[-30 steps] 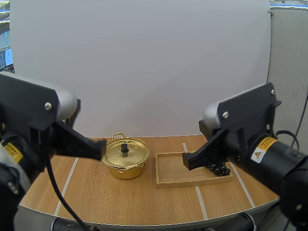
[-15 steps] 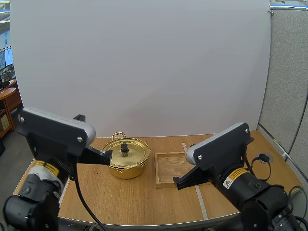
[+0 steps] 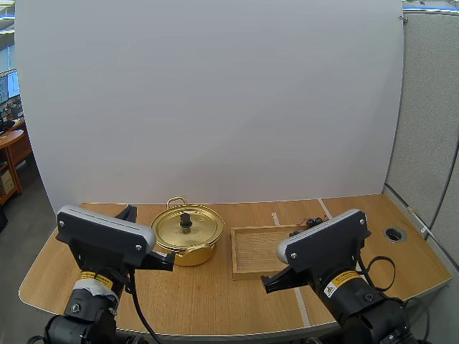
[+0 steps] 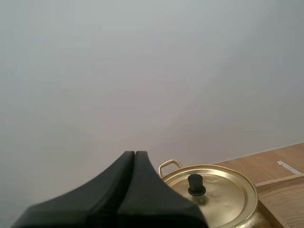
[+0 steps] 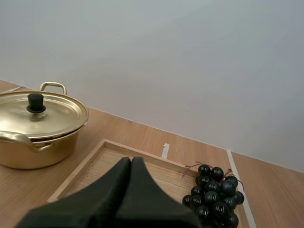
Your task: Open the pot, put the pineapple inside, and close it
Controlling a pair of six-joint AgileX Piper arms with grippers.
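Both hands are pressed together with nothing in them: the left hand (image 4: 135,157) points at the pot (image 3: 188,240), the right hand (image 5: 131,162) hangs over the near edge of the tray (image 3: 238,259).

The main risk, as I judge it, is at the lid (image 3: 188,226). It sits closed on the pot, and its only hold is a small black knob (image 4: 195,184). A hand that comes in without spreading first would bump the knob and push the pot along the worktop (image 3: 215,297). A pinch that lands off-centre could slip, or lift the lid crooked so it drags the rim. The thin, shiny pot looks light enough to slide.

The fruit on hand is a bunch of grapes (image 5: 214,194), not a pineapple. It lies in the tray toward its 3 o'clock end, and the pot stands just beside the tray at its 9 o'clock. The grapes are dark, glossy and round, heaped loosely with thin reddish stems showing. A grip on one berry could tear it off or drop the bunch.
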